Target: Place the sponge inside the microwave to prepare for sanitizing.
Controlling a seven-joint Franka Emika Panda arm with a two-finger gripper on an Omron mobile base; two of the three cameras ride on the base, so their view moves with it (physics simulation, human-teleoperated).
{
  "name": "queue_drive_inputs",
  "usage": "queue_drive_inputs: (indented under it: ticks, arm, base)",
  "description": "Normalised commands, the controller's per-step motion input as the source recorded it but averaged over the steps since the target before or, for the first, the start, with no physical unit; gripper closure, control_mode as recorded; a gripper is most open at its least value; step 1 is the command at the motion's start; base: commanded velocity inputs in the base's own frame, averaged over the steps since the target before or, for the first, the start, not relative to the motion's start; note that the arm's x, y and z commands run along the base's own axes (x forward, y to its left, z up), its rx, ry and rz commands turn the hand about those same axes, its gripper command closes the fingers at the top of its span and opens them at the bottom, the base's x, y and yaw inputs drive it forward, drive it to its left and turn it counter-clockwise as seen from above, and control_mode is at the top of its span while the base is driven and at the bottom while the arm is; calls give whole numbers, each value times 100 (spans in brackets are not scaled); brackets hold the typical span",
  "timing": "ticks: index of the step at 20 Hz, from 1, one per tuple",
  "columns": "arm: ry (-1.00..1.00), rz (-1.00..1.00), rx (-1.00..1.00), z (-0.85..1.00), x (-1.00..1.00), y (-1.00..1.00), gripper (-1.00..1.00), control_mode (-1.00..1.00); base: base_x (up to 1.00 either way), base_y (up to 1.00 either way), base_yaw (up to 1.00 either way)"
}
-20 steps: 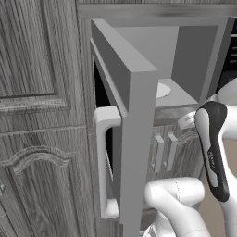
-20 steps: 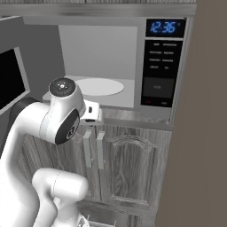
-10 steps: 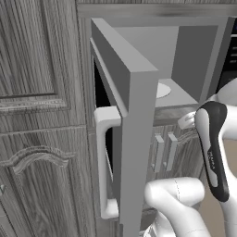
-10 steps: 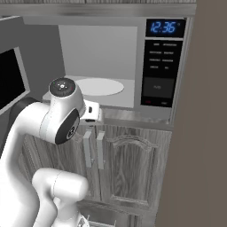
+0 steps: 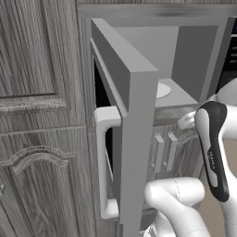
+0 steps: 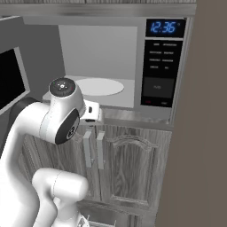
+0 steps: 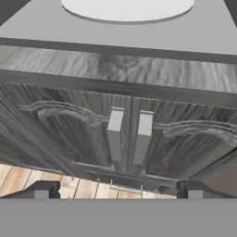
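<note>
Grey wood-grain cabinets (image 6: 133, 164) beneath open microwave (image 6: 133, 66), claw (image 7: 118, 189) spread wide, empty.

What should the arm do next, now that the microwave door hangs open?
Probably turn away to look for the sponge. The microwave stands open with its white plate bare, and the gripper is open and holds nothing, facing the cabinet doors below.

One microwave (image 6: 119, 66) stands open, with one white round plate (image 6: 99, 86) inside it. Below the microwave sit two cabinet doors (image 7: 69, 134), bearing two pale handles (image 7: 115, 134).
</note>
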Motion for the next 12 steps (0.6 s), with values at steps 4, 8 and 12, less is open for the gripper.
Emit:
queue_drive_inputs:
  ticks: [4, 8, 12]
  arm:
    - [0, 0, 0, 0, 0, 0, -100, 100]
    - [0, 0, 0, 0, 0, 0, -100, 100]
    - [0, 0, 0, 0, 0, 0, -100, 100]
  base:
    - [0, 0, 0]
    - [0, 0, 0]
    - [0, 0, 0]
